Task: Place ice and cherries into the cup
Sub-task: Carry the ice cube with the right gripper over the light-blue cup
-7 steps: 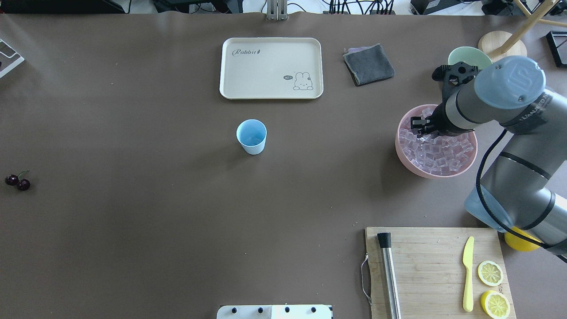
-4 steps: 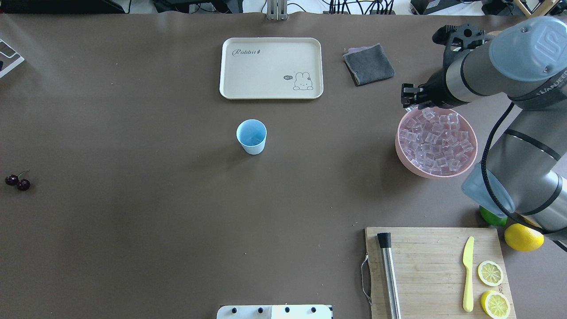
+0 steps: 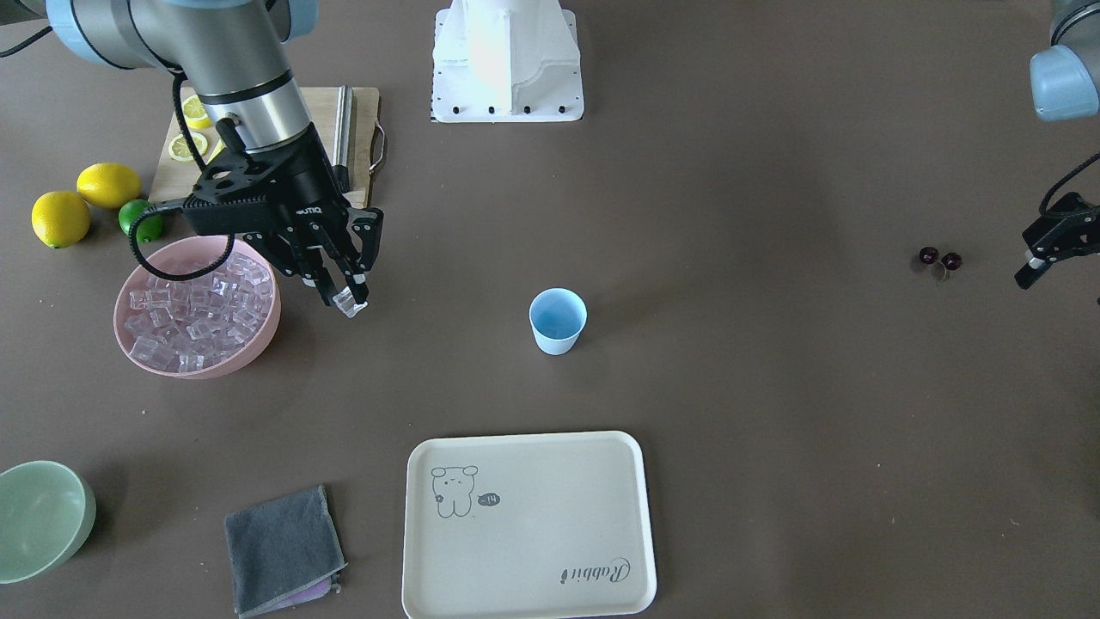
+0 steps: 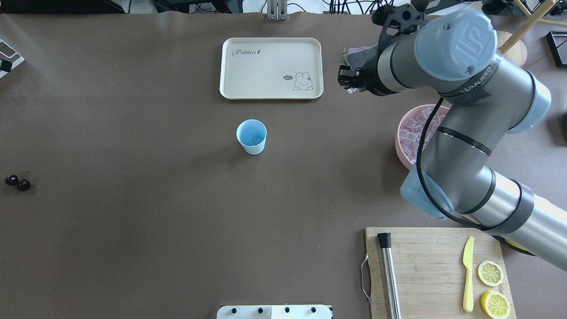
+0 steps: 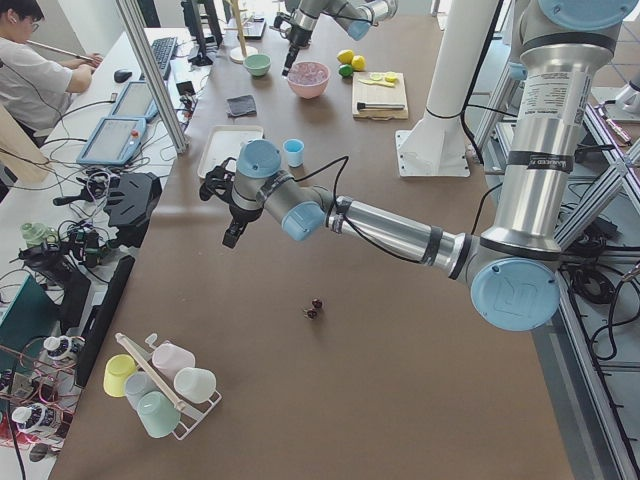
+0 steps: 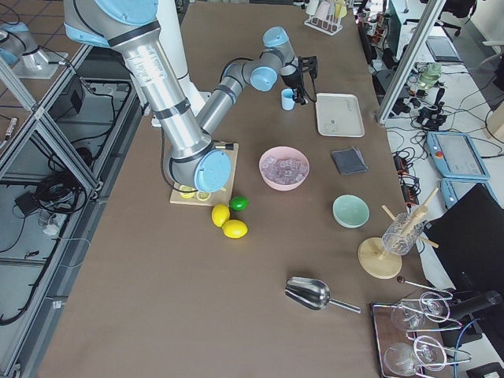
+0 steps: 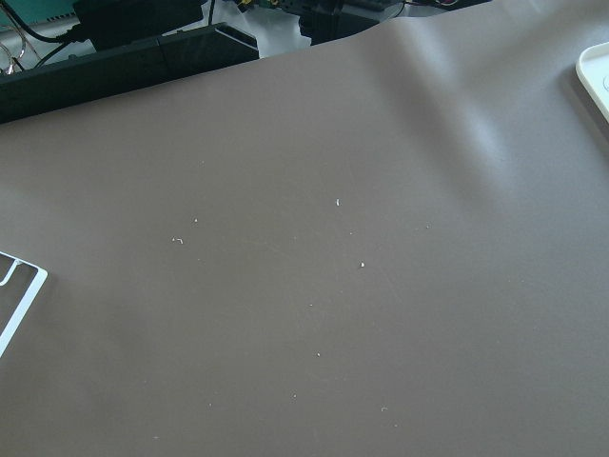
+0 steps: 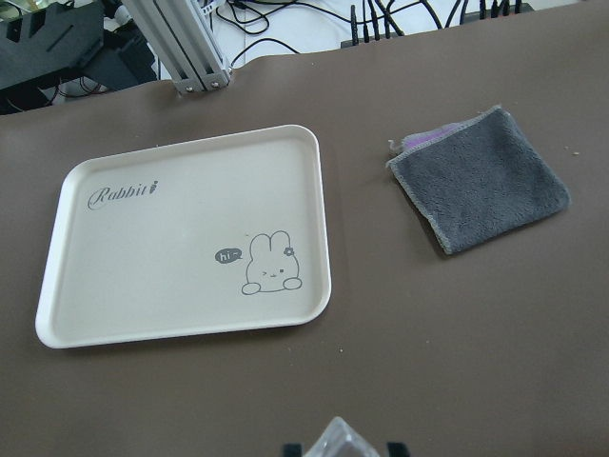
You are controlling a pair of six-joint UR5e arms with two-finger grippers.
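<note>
While the right arm (image 4: 456, 159) hangs over the table, raised above the surface, it is clear of the pink bowl (image 3: 206, 370), which lies at its 4 o'clock in the overhead view and is heaped with ice (image 3: 193, 314). The cup (image 4: 251, 136) stands upright and alone near the middle of the table, mouth up, and no cube can be made out inside it. From the right gripper (image 4: 348, 86) the cup lies at about 8 o'clock in the overhead view, well apart, with only bare table between them. The gripper's height skews that bearing somewhat. The coming move is probably a carry along that line, ending above the rim.

The right gripper's jaws are drawn in to a narrow gap and pinch a single ice cube (image 3: 351, 303) at their tips. The left gripper (image 3: 1044, 249) hovers at the far side, empty as far as can be seen; it stands wide open. The cherries (image 3: 939, 258) lie on the table at its 9 o'clock in the front view, so the left arm is much the nearer one to them.
</note>
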